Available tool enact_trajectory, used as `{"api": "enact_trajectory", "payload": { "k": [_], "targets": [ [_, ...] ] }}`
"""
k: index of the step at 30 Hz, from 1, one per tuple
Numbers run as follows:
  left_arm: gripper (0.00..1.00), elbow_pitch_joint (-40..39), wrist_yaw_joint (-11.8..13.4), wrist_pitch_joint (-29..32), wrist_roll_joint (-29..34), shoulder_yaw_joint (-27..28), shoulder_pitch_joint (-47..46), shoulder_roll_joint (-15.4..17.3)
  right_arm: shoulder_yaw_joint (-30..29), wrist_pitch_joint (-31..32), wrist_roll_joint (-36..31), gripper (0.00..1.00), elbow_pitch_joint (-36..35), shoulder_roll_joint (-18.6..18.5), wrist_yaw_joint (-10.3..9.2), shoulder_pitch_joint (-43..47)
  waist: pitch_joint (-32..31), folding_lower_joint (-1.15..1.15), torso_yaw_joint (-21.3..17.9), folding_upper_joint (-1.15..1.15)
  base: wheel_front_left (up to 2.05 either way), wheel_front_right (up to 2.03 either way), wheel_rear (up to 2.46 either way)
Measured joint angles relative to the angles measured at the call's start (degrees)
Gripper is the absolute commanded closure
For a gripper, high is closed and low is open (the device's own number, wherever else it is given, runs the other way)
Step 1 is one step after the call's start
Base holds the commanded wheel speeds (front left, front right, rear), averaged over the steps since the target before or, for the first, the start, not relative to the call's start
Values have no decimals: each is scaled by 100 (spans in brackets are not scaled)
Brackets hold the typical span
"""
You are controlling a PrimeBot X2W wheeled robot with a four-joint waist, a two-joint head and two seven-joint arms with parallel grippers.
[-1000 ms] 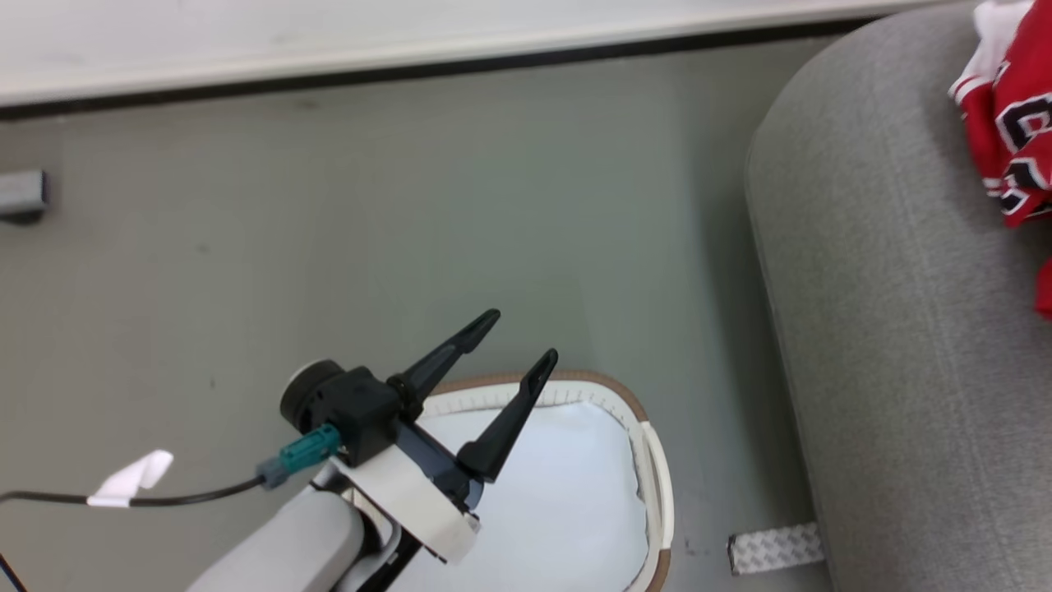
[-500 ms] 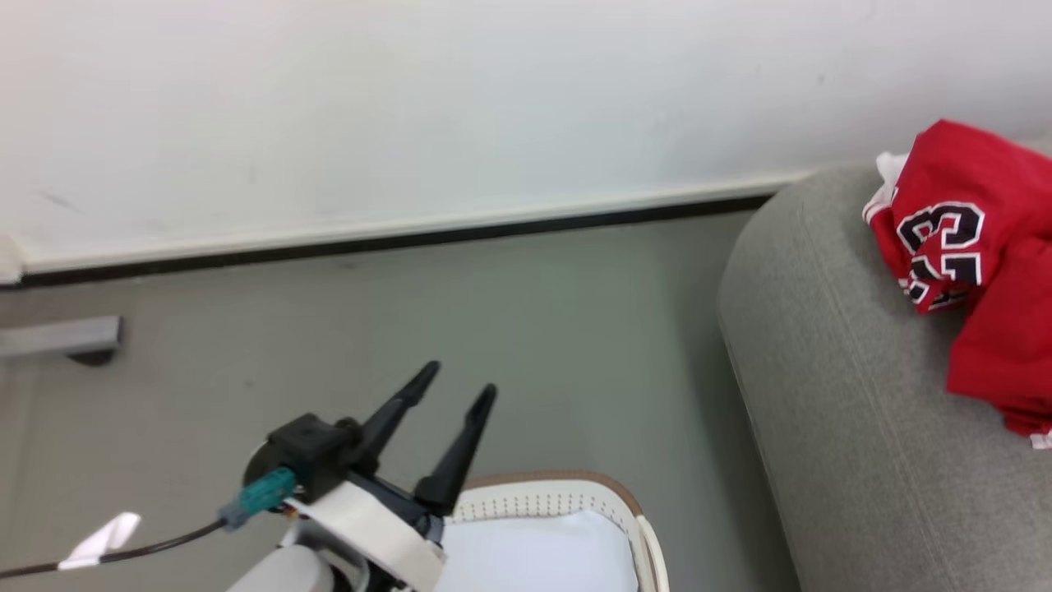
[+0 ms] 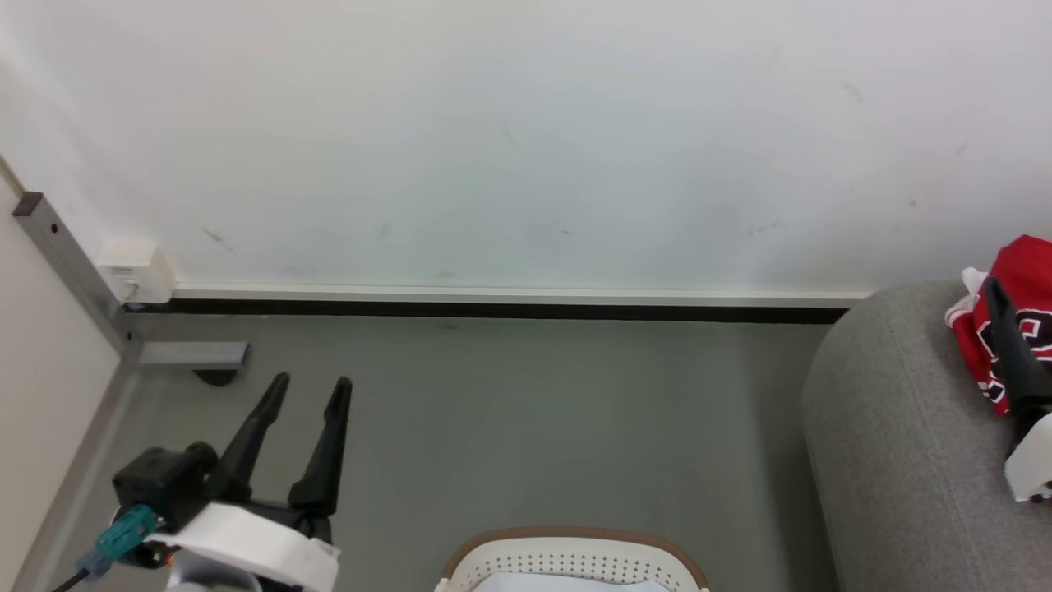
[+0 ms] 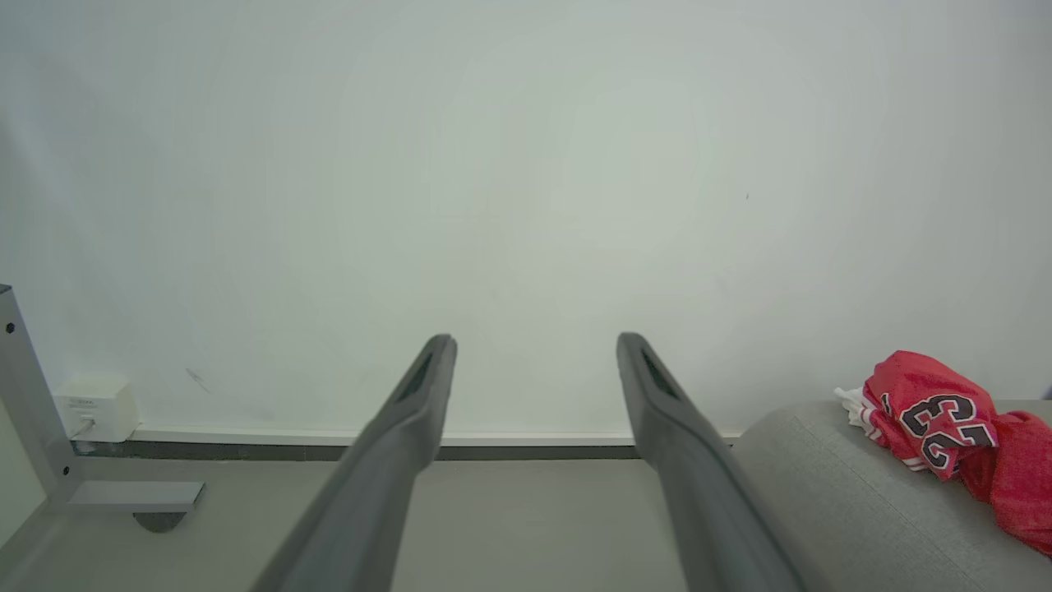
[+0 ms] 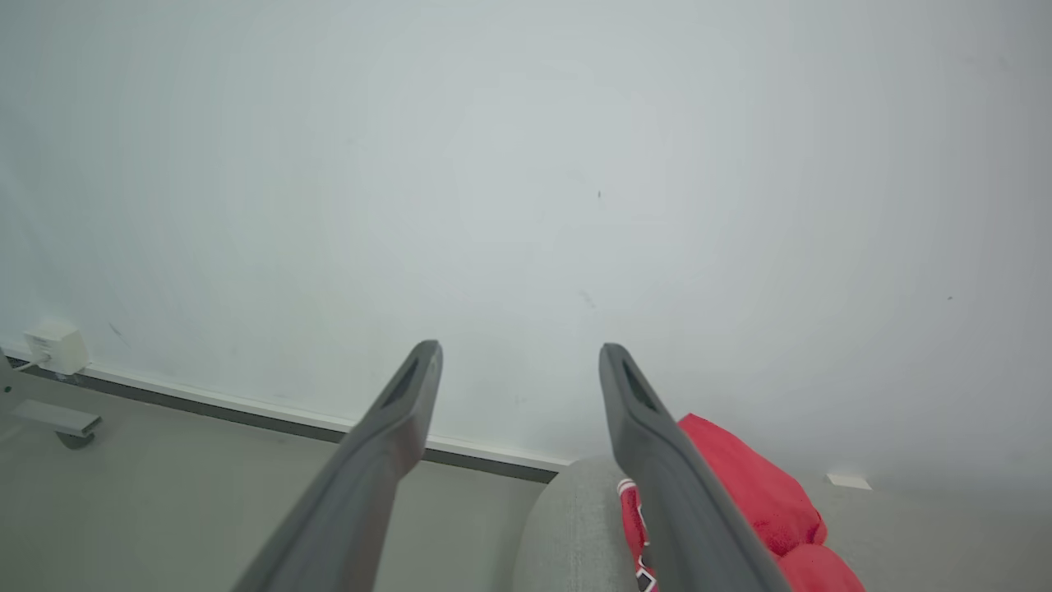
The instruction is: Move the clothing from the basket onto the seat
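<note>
Clothing: the bright red soft garments with white trim point(image 4: 937, 411), one bearing a black white-edged 23, lie bunched on the large grey woven upholstered seat point(image 4: 805, 485), near its rounded corner by the wall
Basket: the oval white holed plastic laundry basket with a brown braided rim point(image 3: 575, 563) stands on the floor, well apart from the garments; its far end shows white inside, and the rest is cut off
Left pincer point(image 3: 311, 385): released, fingers spread with nothing between them
Right pincer point(image 5: 519, 352): released too, gripping nothing
Step in hand: judged to be clearing off from the seat with the load laid down
Doing it well: draw the right fingers straight away from the cloth so no fold snags and slides off the seat; then look down into the basket to confirm nothing red is left
Left arm pose: low at the robot's left, beside the basket, fingers pointing at the wall above the skirting
Right arm pose: over the seat, one dark finger point(image 3: 1012, 349) crossing in front of the garments; whether it touches them cannot be told
</note>
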Motion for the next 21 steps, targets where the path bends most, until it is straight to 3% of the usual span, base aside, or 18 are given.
{"api": "enact_trajectory", "payload": {
  "k": [5, 10, 15, 21],
  "targets": [
    [0, -7, 174, 0, 0, 310, 377, 78, 121, -887, -33, 0, 30, 643, 0, 308, -144, 0, 281, 0, 0, 0, 0],
    [0, 24, 258, 0, 48, 661, 715, -127, 243, -1741, -98, 0, 414, 1137, 0, 971, -293, 1, 464, 0, 0, 0, 0],
    [0, 154, 185, 0, 264, 892, 1056, -386, 611, -2488, -113, 0, 850, 1308, -2, 1395, -396, 1, 500, 0, 0, 0, 0],
    [0, 434, -151, 0, 569, 955, 1160, -701, 1129, -3185, -116, 0, 1569, 1334, -1, 1497, -355, 1, 401, 0, 0, 0, 0]
  ]
}}
